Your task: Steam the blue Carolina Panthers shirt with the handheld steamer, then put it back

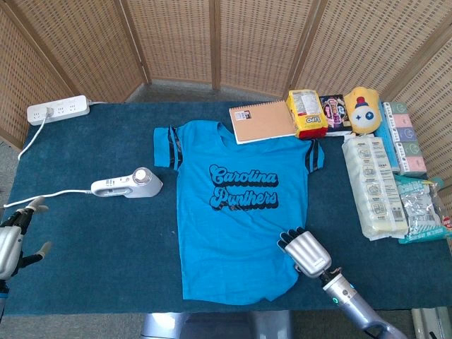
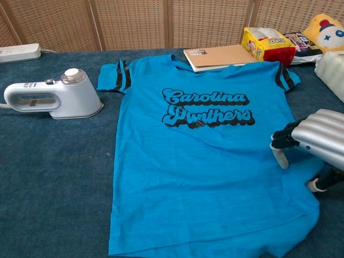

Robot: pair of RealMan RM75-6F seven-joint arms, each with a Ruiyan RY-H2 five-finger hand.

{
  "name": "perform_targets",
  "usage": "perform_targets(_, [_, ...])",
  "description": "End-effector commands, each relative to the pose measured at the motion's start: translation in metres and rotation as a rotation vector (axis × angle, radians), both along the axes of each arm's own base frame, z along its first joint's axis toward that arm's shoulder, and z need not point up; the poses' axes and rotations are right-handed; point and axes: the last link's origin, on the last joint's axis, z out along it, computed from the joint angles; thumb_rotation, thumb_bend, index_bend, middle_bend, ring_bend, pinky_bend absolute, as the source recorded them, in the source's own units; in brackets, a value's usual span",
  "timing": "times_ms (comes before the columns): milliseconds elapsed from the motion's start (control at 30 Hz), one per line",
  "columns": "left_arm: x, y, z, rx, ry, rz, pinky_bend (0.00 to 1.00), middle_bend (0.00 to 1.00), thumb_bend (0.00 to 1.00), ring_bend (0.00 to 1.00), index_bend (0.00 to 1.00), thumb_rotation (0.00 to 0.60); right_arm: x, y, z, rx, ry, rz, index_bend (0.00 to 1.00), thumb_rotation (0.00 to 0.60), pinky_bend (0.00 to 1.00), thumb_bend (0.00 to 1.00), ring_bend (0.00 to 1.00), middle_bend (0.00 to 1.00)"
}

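The blue Carolina Panthers shirt [image 1: 236,215] [image 2: 204,161] lies flat, print up, in the middle of the dark blue table. The white handheld steamer [image 1: 128,185] [image 2: 52,99] stands upright on its base to the shirt's left, untouched, its cord running off to the left. My right hand [image 1: 305,252] [image 2: 318,137] is over the shirt's lower right corner, palm down, fingers bent down, with fingertips [image 2: 280,159] touching the cloth and nothing in its grip. My left hand [image 1: 12,241] hangs at the table's left edge with fingers spread and empty; the chest view does not show it.
A white power strip [image 1: 58,109] [image 2: 19,52] sits at the back left. Behind the shirt lie a spiral notebook [image 1: 263,121] [image 2: 215,56], a yellow snack bag [image 1: 306,113] [image 2: 267,44] and a yellow plush [image 1: 363,109]. Packaged goods [image 1: 374,187] line the right side. Wicker screens stand behind.
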Motion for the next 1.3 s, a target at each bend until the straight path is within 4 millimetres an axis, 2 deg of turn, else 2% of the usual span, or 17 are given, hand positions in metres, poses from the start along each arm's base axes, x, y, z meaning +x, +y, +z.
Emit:
perform_targets(33, [0.0, 0.005, 0.0, -0.008, 0.009, -0.005, 0.32, 0.26, 0.27, 0.21, 0.06, 0.597, 0.005, -0.001, -0.003, -0.003, -0.007, 0.008, 0.61, 0.6, 0.61, 0.25, 0.51, 0.52])
perform_targets(167, [0.003, 0.012, -0.001, -0.018, 0.017, -0.023, 0.32, 0.26, 0.27, 0.21, 0.06, 0.598, 0.01, -0.002, -0.007, -0.005, -0.02, 0.019, 0.68, 0.6, 0.71, 0.31, 0.59, 0.6])
perform_targets(300, [0.006, 0.016, -0.004, -0.029, 0.022, -0.034, 0.32, 0.26, 0.27, 0.21, 0.06, 0.596, 0.012, -0.003, -0.007, -0.012, -0.031, 0.018, 0.72, 0.6, 0.75, 0.33, 0.64, 0.65])
perform_targets(733, [0.006, 0.035, -0.007, -0.002, 0.097, -0.02, 0.32, 0.26, 0.27, 0.2, 0.06, 0.595, 0.001, -0.003, 0.006, -0.048, -0.074, -0.026, 0.75, 0.6, 0.78, 0.36, 0.66, 0.68])
perform_targets(1033, [0.01, 0.075, -0.018, -0.015, 0.206, -0.024, 0.32, 0.25, 0.27, 0.19, 0.06, 0.593, -0.003, -0.003, 0.01, -0.058, -0.092, -0.046, 0.75, 0.6, 0.78, 0.36, 0.67, 0.68])
perform_targets(1300, [0.008, 0.109, -0.04, -0.042, 0.234, 0.014, 0.32, 0.23, 0.27, 0.18, 0.06, 0.594, -0.007, -0.003, 0.013, -0.068, -0.093, -0.061, 0.75, 0.6, 0.78, 0.36, 0.68, 0.68])
